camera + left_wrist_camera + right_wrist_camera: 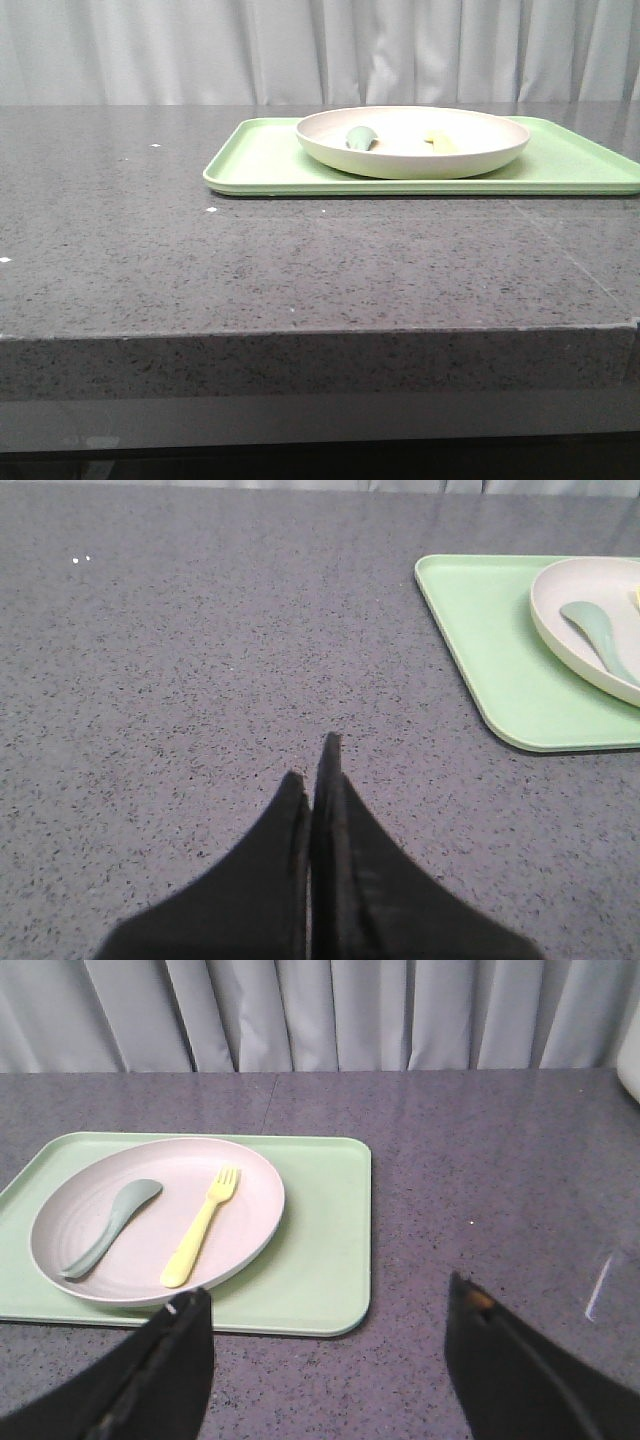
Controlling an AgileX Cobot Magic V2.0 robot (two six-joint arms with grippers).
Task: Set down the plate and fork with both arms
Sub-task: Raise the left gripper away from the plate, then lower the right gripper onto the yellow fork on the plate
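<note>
The plate (pixel 155 1218) sits on the light-green tray (pixel 310 1260), and the fork (pixel 201 1228) lies inside the plate beside a pale teal utensil (pixel 110 1225); neither is grasped yet. Nearest to me, my left pincer (pixel 315 770) hangs over the bare grey surface (pixel 200 660), its two black fingers pressed together and holding nothing, well apart from the tray's near corner. My right pincer (pixel 325 1325) is spread wide and empty, hovering just off the tray's front edge, with the plate beyond it.

I judge the step in hand to be the first reach. To do it well, I would bring the right pincer down over the fork's handle, the end nearest the tray's front edge, closing across its narrow width and staying off the teal utensil alongside. The fork lies flat on a shallow dish, so the fingertips must get low without pushing the plate. The left pincer must part before it can take the plate's raised rim on the side toward the tray's left edge.

Behind the tray hangs a grey curtain (pixel 320 1010). I can read no brand, label or writing anywhere.
</note>
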